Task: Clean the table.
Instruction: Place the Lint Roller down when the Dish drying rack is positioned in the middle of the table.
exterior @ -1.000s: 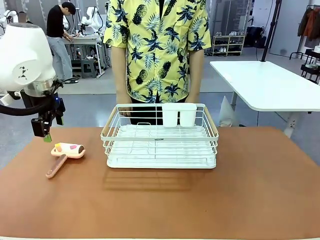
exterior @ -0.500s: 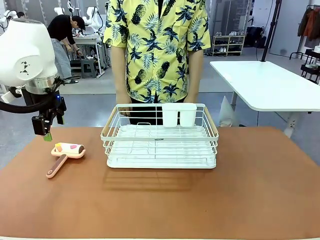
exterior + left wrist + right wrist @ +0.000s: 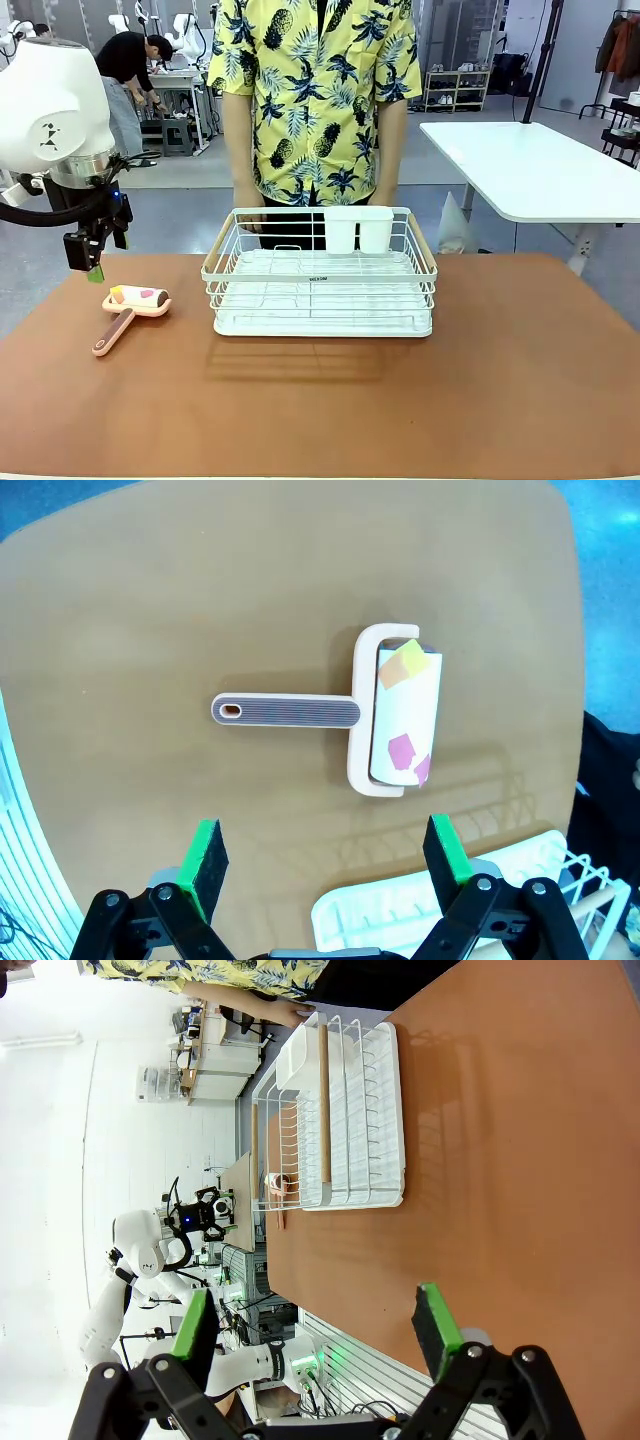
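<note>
I see table (image 3: 520, 380): large, rectangular, matte terracotta top, rounded corners. Surface smooth, looks dry, no visible spills or crumbs from here. White wire dish rack (image 3: 320, 275) sits on it at far middle, near person's edge. Pink lint roller (image 3: 128, 312) lies flat on its left part, well apart from rack, handle pointing toward my near-left corner. Rest of top bare, right half open.
</note>
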Action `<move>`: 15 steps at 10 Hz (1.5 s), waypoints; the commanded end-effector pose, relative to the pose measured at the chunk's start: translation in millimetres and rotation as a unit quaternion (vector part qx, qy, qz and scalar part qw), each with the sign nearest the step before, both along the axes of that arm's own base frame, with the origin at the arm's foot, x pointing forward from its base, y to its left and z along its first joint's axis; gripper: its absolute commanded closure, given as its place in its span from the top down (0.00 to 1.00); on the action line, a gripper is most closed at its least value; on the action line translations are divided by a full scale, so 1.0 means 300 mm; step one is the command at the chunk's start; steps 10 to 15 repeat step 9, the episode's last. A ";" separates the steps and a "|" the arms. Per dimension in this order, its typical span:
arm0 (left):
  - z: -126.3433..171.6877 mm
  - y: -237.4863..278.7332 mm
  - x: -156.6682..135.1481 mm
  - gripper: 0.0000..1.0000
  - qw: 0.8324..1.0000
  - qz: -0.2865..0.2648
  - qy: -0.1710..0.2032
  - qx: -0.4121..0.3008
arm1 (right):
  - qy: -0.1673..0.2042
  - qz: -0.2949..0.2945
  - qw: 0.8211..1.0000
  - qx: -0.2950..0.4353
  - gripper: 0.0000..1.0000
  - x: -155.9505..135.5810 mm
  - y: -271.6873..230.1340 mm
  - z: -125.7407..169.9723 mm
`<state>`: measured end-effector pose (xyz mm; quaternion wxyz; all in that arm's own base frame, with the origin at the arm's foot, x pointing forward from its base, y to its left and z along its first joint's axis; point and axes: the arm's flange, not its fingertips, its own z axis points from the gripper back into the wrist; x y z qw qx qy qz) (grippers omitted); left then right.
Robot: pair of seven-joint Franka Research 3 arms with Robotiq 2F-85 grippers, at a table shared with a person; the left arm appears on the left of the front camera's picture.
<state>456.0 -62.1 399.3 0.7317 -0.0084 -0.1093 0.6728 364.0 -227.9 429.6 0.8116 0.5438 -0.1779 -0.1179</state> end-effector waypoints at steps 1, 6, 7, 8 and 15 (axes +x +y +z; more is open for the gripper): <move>-0.004 0.005 -0.002 1.00 1.000 0.001 -0.006 -0.001 | -0.011 0.002 1.000 0.002 1.00 0.001 0.000 0.008; -0.004 0.005 -0.002 1.00 1.000 0.001 -0.006 -0.001 | -0.011 0.002 1.000 0.002 1.00 0.001 0.000 0.008; -0.004 0.005 -0.002 1.00 1.000 0.001 -0.006 -0.001 | -0.011 0.002 1.000 0.002 1.00 0.001 0.000 0.008; -0.004 0.005 -0.002 1.00 1.000 0.001 -0.006 -0.001 | -0.011 0.002 1.000 0.002 1.00 0.001 0.000 0.008; -0.004 0.005 -0.002 1.00 1.000 0.001 -0.006 -0.001 | -0.011 0.002 1.000 0.002 1.00 0.001 0.000 0.008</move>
